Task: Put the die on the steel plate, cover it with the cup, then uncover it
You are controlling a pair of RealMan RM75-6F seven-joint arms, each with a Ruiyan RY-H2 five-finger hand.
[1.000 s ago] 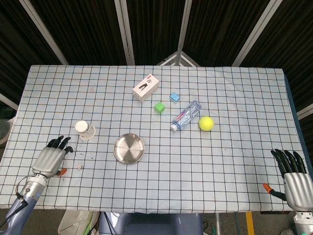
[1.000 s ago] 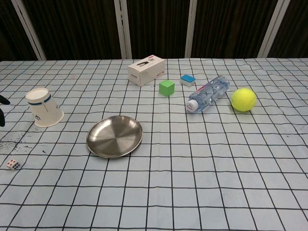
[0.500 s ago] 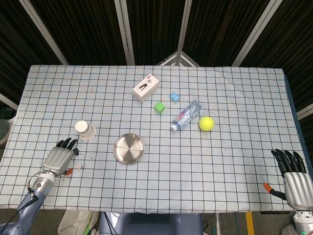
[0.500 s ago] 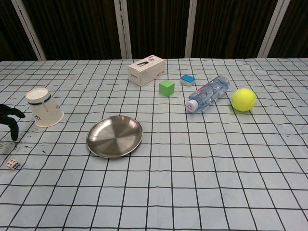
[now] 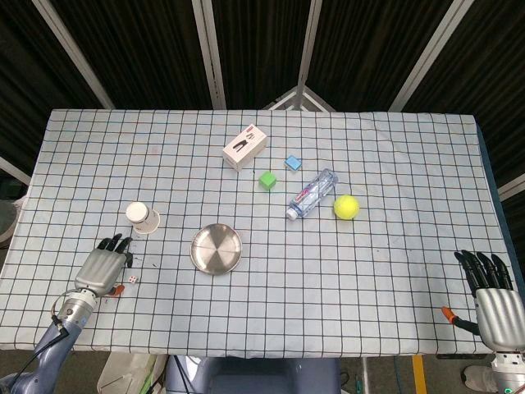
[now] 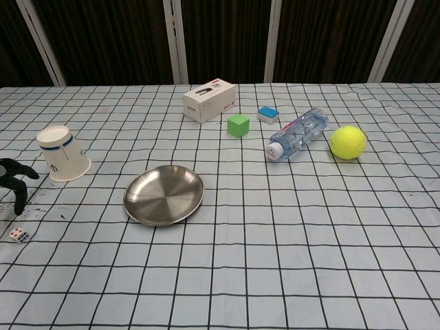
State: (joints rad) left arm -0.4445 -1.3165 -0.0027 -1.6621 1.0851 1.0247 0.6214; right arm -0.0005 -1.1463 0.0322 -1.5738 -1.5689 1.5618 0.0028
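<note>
A small white die [image 5: 132, 281] [image 6: 18, 234] lies on the checked cloth near the front left. My left hand [image 5: 102, 267] hovers just left of it with its dark fingers [image 6: 14, 179] apart and nothing in them. The white paper cup [image 5: 142, 217] [image 6: 62, 153] stands upside down on the cloth behind the die. The round steel plate [image 5: 216, 249] [image 6: 163, 194] sits to the right of both and holds nothing. My right hand [image 5: 490, 297] hovers at the front right corner, fingers apart and empty, far from all of this.
At the back middle stand a white box [image 5: 245, 148] [image 6: 210, 100], a green cube [image 5: 267, 180] [image 6: 238, 125] and a small blue block [image 5: 293, 162] [image 6: 267, 113]. A plastic bottle [image 5: 312, 194] [image 6: 296, 134] lies beside a yellow tennis ball [image 5: 346, 206] [image 6: 347, 141].
My left hand has slid right and slightly nearer, closing on the die; its fingertips now show at the chest view's left edge. The right hand, die, cup and plate have not moved.
</note>
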